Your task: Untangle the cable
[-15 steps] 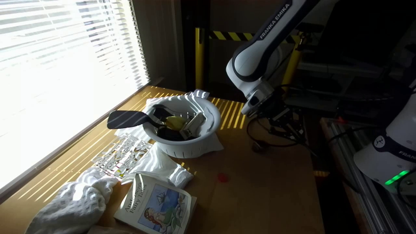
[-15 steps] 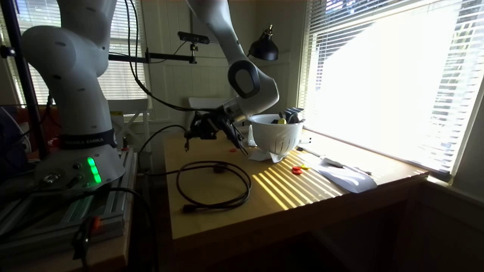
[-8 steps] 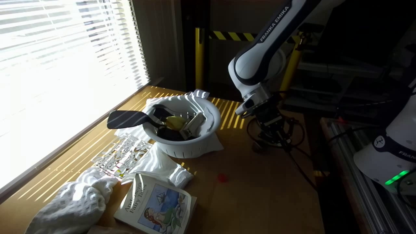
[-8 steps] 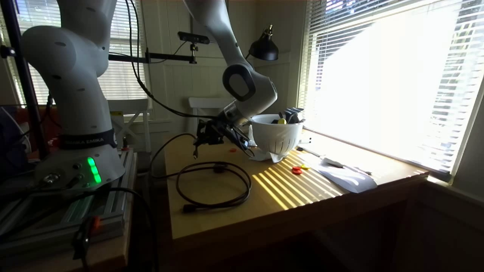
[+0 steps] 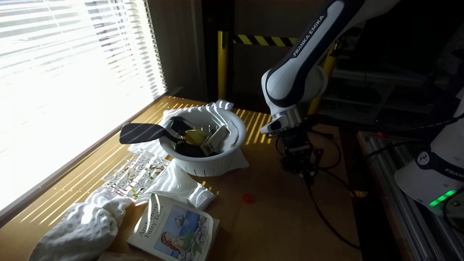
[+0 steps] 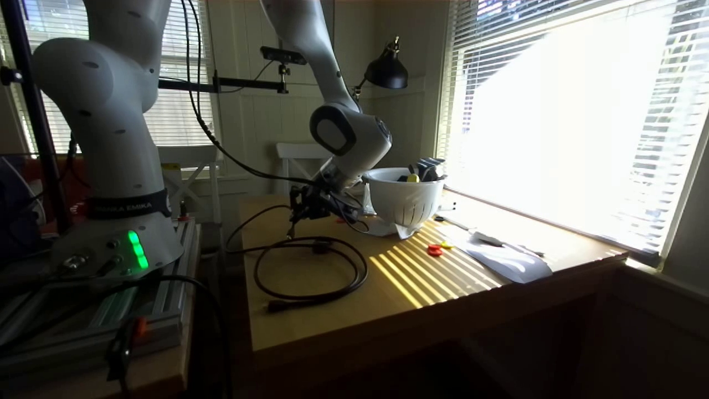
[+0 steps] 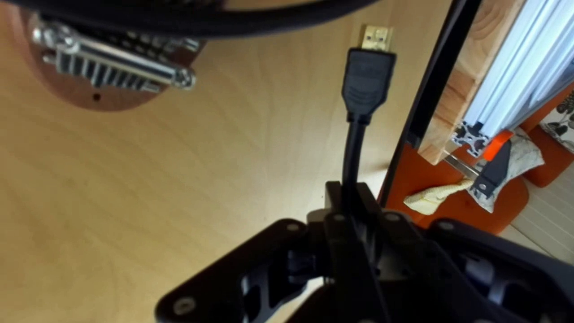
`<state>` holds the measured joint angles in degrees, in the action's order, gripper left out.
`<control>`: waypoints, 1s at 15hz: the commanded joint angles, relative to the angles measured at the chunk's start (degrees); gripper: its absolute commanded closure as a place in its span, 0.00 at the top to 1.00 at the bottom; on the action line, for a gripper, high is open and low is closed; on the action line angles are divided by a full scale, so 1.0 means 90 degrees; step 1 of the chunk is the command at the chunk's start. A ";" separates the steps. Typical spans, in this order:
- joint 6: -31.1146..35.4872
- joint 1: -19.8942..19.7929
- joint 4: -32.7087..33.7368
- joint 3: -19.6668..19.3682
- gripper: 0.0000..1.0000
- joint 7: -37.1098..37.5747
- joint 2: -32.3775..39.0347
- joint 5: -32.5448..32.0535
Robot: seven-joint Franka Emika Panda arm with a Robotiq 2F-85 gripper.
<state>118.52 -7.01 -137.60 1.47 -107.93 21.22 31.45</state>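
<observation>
The fingers point(image 7: 332, 196) of your gripper point(image 7: 349, 195) are pinched tight on the cable point(image 7: 353, 152), just behind its plug point(image 7: 368, 83), which juts out past them. Seen in an exterior view, you hold that end low over the table point(image 6: 277, 327), by the far side of the coil point(image 6: 332, 296); whether the plug touches the coil can't be told. From your grip the cable swings left, out past the table's left edge, then comes back right into the coil, whose turns lie overlapping. A dark connector point(image 6: 278, 306), seemingly the opposite end, rests at the coil's near side. Farther right stands the white colander point(image 6: 407, 202), apart from the coil.

You seem to be at the step of freeing one end, with the turns not yet opened. The next move probably calls for lifting the plug clear of the coil, then carrying it left and away, slowly, so the turns unwind rather than slide along together.
</observation>
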 commanded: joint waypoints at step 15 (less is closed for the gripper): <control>0.0783 0.0585 -0.0683 -0.0247 0.40 0.2472 -0.0757 -0.5090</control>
<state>128.00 -1.99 -142.82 -0.91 -87.57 16.73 -10.15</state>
